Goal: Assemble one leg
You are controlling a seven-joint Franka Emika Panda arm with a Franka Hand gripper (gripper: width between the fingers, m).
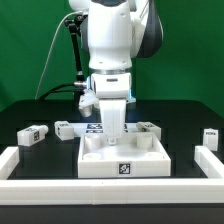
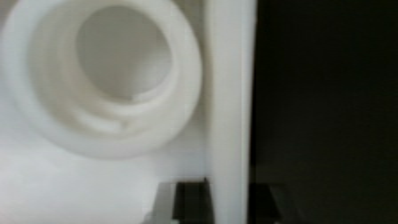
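In the exterior view my gripper (image 1: 114, 110) hangs straight down over the back of the large white rimmed panel (image 1: 100, 165). It is shut on the panel's back rim. In the wrist view the rim (image 2: 228, 120) is a narrow white strip running away from the camera. My gripper (image 2: 228, 206) has a dark finger (image 2: 191, 205) on each side of it. Beside the rim is a round socket (image 2: 111, 80) in the panel's white surface (image 2: 71, 180).
Small white tagged blocks lie on the black table: two toward the exterior view's left (image 1: 30, 133) (image 1: 65, 128), one behind the panel (image 1: 150, 127) and one toward the exterior view's right (image 1: 210, 133). A low white rail (image 1: 110, 190) borders the front and sides.
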